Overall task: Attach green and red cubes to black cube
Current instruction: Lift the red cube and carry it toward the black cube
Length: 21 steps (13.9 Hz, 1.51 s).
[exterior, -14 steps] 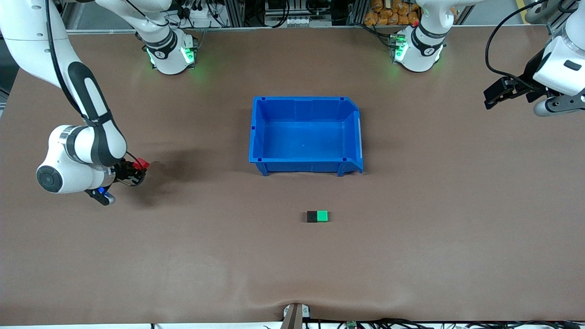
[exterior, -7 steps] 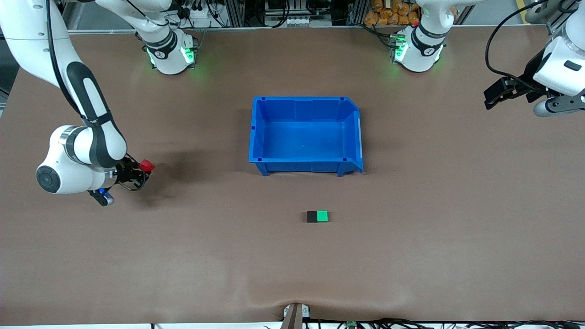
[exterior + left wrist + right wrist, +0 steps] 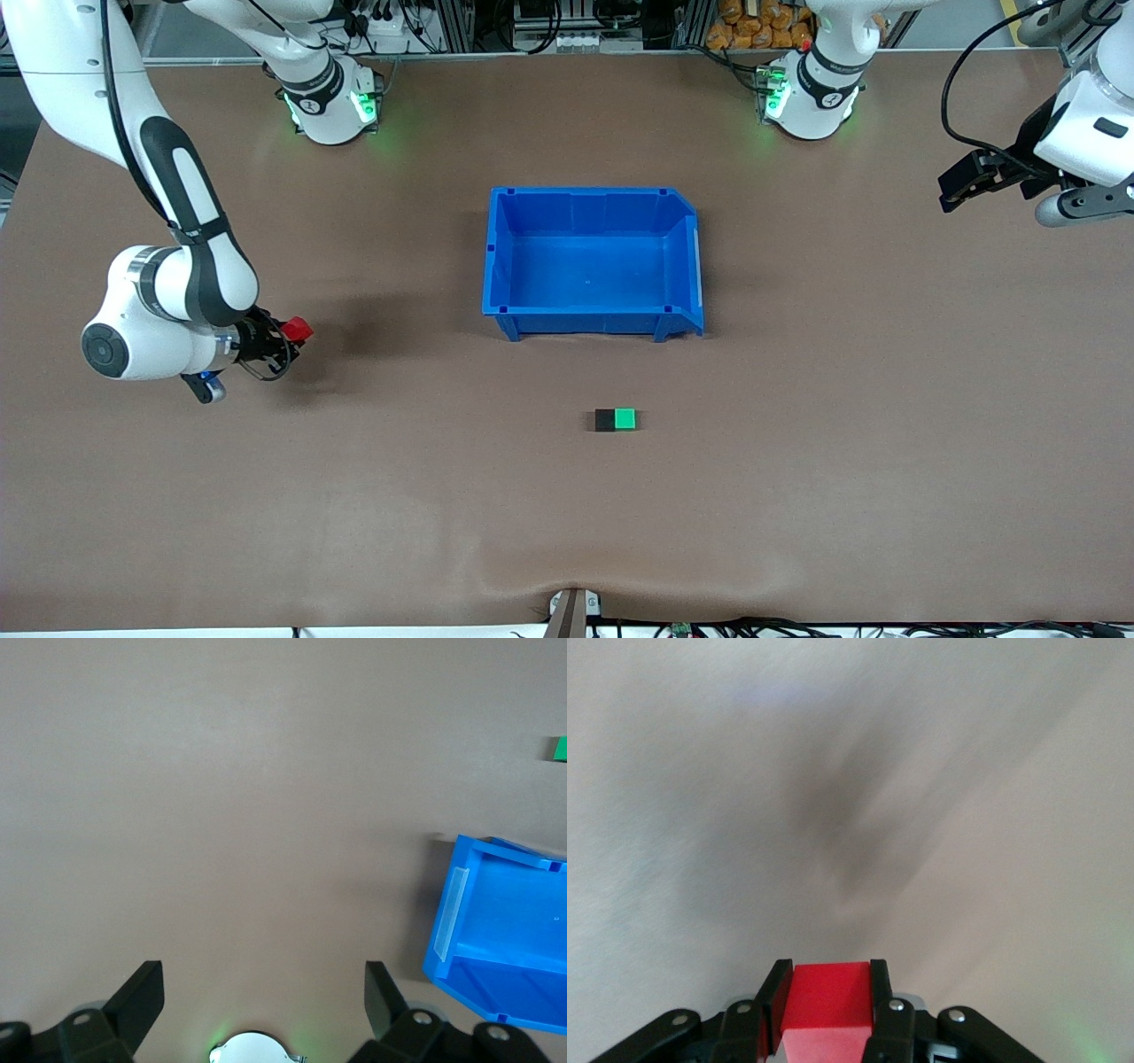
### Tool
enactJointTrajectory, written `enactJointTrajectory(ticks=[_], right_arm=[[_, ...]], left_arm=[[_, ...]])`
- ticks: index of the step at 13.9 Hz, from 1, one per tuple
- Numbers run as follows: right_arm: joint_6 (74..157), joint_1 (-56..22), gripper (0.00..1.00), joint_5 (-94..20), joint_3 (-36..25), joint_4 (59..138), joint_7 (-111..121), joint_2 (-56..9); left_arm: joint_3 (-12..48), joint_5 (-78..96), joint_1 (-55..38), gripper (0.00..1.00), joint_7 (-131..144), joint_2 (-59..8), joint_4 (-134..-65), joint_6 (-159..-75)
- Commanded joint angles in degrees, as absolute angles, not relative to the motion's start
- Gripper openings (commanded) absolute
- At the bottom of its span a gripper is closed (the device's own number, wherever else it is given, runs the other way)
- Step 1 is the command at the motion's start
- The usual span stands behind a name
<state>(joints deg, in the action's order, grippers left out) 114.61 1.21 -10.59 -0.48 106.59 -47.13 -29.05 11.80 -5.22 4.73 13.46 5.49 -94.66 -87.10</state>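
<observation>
The black cube (image 3: 604, 420) and the green cube (image 3: 625, 418) sit joined side by side on the brown table, nearer the front camera than the blue bin (image 3: 592, 315). The green one lies toward the left arm's end, and its edge (image 3: 559, 748) shows in the left wrist view. My right gripper (image 3: 292, 335) is shut on the red cube (image 3: 298, 330) (image 3: 826, 997), held above the table toward the right arm's end. The fingers (image 3: 772, 1003) press both of its sides. My left gripper (image 3: 264, 997) waits open and high at the left arm's end of the table, holding nothing.
The blue bin (image 3: 461, 912) stands open and holds nothing, mid-table, between the arm bases and the joined cubes. The right arm's shadow falls on the table beside the red cube. A cable clamp (image 3: 571, 607) sits at the table's front edge.
The right gripper has carried the red cube a short way toward the middle of the table. The left arm and the joined cubes have not moved.
</observation>
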Motion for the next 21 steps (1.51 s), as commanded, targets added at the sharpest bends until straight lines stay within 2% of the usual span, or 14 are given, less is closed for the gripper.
enactJointTrajectory(ticks=[1, 11, 21], right_arm=[[114.0, 0.8, 0.0, -13.2, -0.5, 104.9, -48.8, -29.8], [114.4, -0.8, 0.0, -18.5, -0.7, 102.7, -57.2, -31.2], [114.8, -4.6, 0.0, -21.3, -0.6, 96.0, -69.6, -35.4]], left_arm=[[12.0, -4.5, 5.4, 1.0, 12.3, 5.3, -94.0, -87.0], [12.0, -4.0, 5.4, 1.0, 12.3, 5.3, -94.0, -87.0], [12.0, -4.0, 5.5, 1.0, 12.3, 5.3, -94.1, -87.0]])
